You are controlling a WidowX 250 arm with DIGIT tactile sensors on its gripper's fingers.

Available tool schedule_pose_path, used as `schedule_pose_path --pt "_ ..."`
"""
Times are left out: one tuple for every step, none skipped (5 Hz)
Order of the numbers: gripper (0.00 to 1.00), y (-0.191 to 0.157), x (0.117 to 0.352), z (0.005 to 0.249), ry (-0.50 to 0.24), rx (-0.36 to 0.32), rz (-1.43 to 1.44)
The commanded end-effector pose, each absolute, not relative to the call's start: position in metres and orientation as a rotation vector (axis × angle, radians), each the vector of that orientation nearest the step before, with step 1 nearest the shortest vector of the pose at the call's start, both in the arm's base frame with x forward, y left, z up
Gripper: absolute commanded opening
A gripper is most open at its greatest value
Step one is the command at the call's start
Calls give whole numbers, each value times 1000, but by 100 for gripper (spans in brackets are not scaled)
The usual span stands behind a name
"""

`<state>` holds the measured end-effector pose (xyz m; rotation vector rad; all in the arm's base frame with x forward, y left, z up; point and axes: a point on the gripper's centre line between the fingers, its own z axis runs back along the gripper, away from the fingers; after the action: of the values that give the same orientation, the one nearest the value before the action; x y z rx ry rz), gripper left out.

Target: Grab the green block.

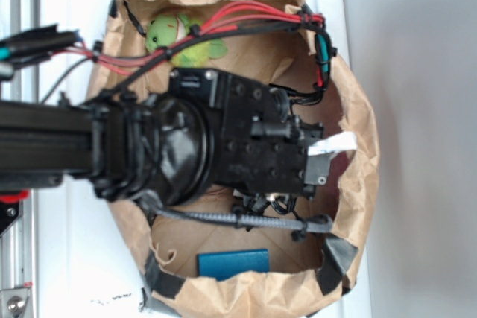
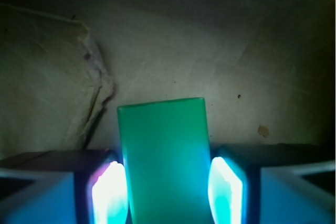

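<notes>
1. Straddling the green block (image 2: pixel 164 156) in the wrist view: the claw (image 2: pixel 167 192), one glowing pad (image 2: pixel 110 192) at the block's left edge and the other at its right edge.
2. Pressed against or just beside the block's sides, with almost no gap visible; cannot tell from this view whether actually pinching it.
4. Lying flat between the pads on the brown paper floor (image 2: pixel 236 61) of the bag, smooth face up, far end pointing away from the camera.
5. Crumpled paper fold (image 2: pixel 52 77) rising to the left of the block, beyond the left pad.
6. Seen from the exterior view: black arm (image 1: pixel 149 147) reaching in from the left and down into the open paper bag (image 1: pixel 358 147), hiding the green block beneath its bulk.
7. Lying near the bag's lower rim, well apart from the arm's tip: the blue block (image 1: pixel 233 264).
8. Sitting at the bag's upper left, under red and black cables (image 1: pixel 253 16): the fuzzy yellow-green plush toy (image 1: pixel 179 39).
9. Supporting the bag: the white bench (image 1: pixel 67 258).
</notes>
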<state>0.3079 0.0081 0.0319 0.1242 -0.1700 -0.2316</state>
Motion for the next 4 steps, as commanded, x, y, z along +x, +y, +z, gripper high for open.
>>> schedule_pose_path --pt "0 15 293 95 -205 29 -128" --pt "0 12 283 113 -232 -2 -92" --pt "0 11 277 123 -246 -15 -61" --pt "0 12 274 134 -277 -15 -29"
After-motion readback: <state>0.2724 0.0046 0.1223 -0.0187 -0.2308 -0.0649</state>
